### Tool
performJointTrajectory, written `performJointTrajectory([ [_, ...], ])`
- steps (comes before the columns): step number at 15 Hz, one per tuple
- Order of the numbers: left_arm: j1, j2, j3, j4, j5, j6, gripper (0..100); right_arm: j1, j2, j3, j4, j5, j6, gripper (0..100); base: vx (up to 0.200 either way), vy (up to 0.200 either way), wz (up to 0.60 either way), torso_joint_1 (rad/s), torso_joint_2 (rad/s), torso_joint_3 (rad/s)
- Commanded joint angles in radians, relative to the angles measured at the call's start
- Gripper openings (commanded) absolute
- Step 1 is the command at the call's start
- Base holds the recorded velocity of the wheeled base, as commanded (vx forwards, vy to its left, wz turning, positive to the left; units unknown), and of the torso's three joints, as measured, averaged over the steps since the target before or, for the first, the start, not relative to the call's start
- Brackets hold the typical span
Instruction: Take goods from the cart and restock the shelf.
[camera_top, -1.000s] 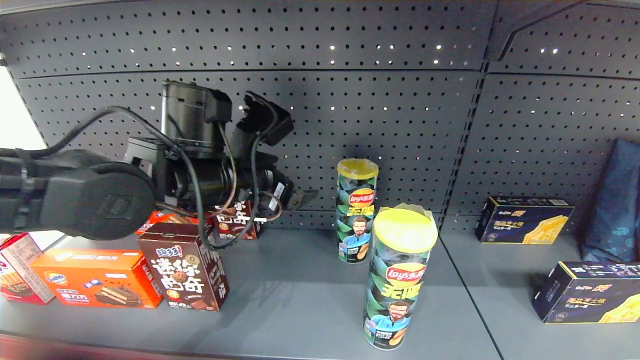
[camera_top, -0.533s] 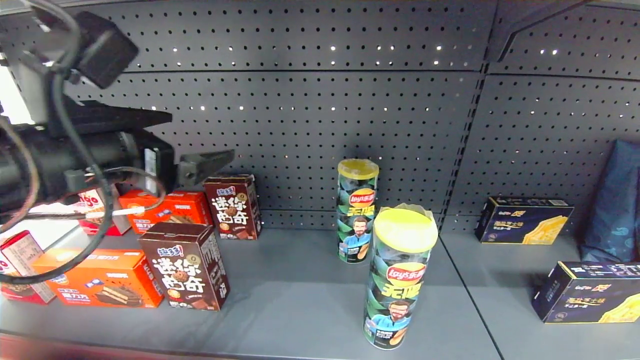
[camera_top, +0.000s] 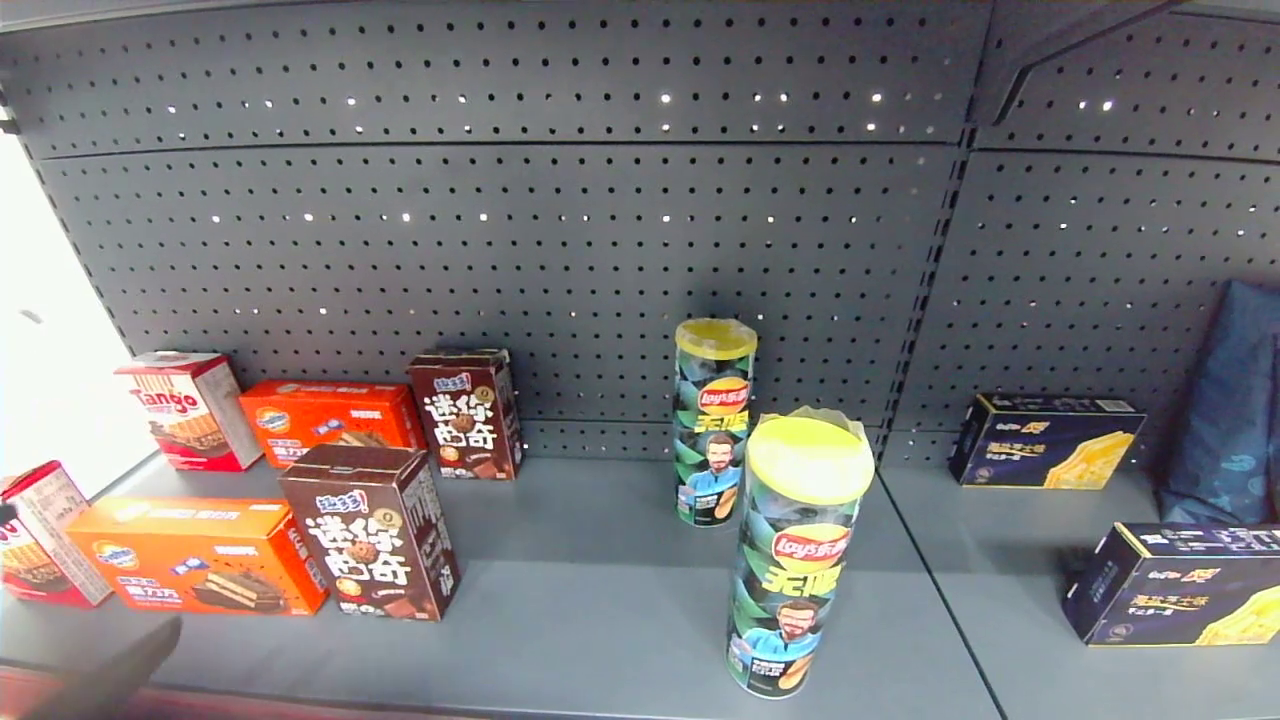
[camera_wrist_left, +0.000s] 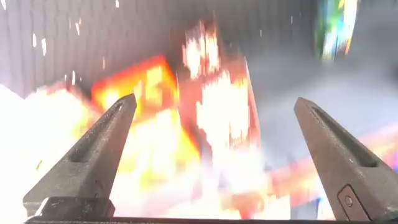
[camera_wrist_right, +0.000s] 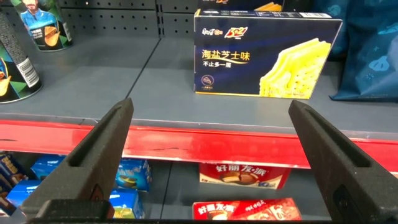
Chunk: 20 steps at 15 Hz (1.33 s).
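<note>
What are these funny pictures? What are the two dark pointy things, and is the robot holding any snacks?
They come from a shop robot's cameras. The big picture is from its head, looking at a grey shelf. On it stand a front can and a back can of chips, a brown box, an orange box, a blue box and more. The other two are from its wrists. The pointy things are fingers of its grippers, its hands. The left gripper is open, its picture blurry. The right gripper is open, facing the blue box. Neither holds anything.
</note>
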Motion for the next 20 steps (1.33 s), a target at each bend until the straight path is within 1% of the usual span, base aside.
performJointTrajectory([
  [1,0.016,-0.368,0.070,0.269,0.017,0.032,100,0.001,0.001,0.000,-0.001,0.000,0.001,100,0.000,0.000,0.00,0.000,0.00,0.000],
  [3,0.036,-0.485,0.081,0.373,0.014,0.031,100,0.001,0.001,0.000,-0.001,0.000,0.001,100,0.000,0.000,0.00,0.000,0.00,0.000],
  [4,0.042,-0.537,0.104,0.396,0.014,0.026,100,0.000,0.001,0.000,-0.001,0.000,-0.001,100,0.000,0.000,0.00,0.000,0.00,0.000],
  [5,0.045,-0.569,0.129,0.398,0.016,0.019,100,0.001,0.003,0.000,0.001,0.000,-0.001,100,0.000,0.000,0.00,0.000,0.00,0.000],
  [6,0.045,-0.569,0.130,0.398,0.013,0.012,100,-0.002,0.003,0.000,-0.002,-0.017,0.027,100,0.000,0.000,0.00,0.000,0.00,0.000],
  [7,0.044,-0.569,0.147,0.398,0.011,0.009,100,-0.002,0.001,0.000,-0.011,-0.115,0.090,100,0.000,0.000,0.00,0.000,0.00,0.000],
  [8,0.045,-0.569,0.155,0.396,0.013,-0.006,100,0.000,0.001,-0.009,-0.028,-0.115,0.081,100,0.000,0.000,0.00,0.000,0.00,0.000],
  [9,0.045,-0.569,0.152,0.390,0.014,-0.023,100,-0.002,0.092,-0.224,-0.041,-0.135,0.148,100,0.000,0.000,0.00,0.000,0.00,0.000],
  [10,0.045,-0.569,0.152,0.386,0.014,-0.027,100,0.000,0.207,-0.354,-0.028,-0.133,0.211,100,0.000,0.000,0.00,0.000,0.00,0.000],
  [11,0.044,-0.569,0.190,0.378,0.007,-0.052,100,0.041,0.442,-0.598,0.042,-0.075,0.334,100,0.000,0.000,0.00,0.000,0.00,0.000],
  [12,0.042,-0.571,0.224,0.358,-0.004,-0.058,100,0.061,0.448,-0.630,0.093,-0.017,0.171,100,0.000,0.000,0.00,0.000,0.00,0.000],
  [13,0.037,-0.574,0.253,0.326,-0.006,-0.066,100,0.073,0.448,-0.627,0.166,0.003,0.048,100,0.000,0.000,0.00,0.000,0.00,0.000],
  [14,0.025,-0.585,0.296,0.318,-0.006,-0.069,100,0.095,0.448,-0.618,0.225,0.028,-0.030,100,0.000,0.000,0.00,0.000,0.00,0.000],
  [15,0.013,-0.623,0.317,0.320,-0.006,-0.072,100,0.115,0.456,-0.603,0.259,0.046,-0.065,100,0.000,0.000,0.00,0.000,0.00,0.000],
  [17,0.010,-0.637,0.316,0.324,-0.006,-0.080,100,0.136,0.498,-0.565,0.278,0.063,-0.079,100,0.000,0.000,0.00,0.000,0.00,0.000],
  [18,0.010,-0.637,0.316,0.324,-0.006,-0.095,100,0.170,0.566,-0.571,0.274,0.082,-0.088,100,0.000,0.000,0.00,0.000,0.00,0.000],
  [19,0.010,-0.637,0.316,0.324,-0.006,-0.098,100,0.238,0.663,-0.592,0.226,0.083,-0.136,100,0.000,0.000,0.00,0.000,0.00,0.000],
  [20,0.010,-0.637,0.316,0.324,-0.006,-0.107,100,0.285,0.736,-0.594,0.171,0.080,-0.145,100,0.000,0.000,0.00,0.000,0.00,0.000],
])
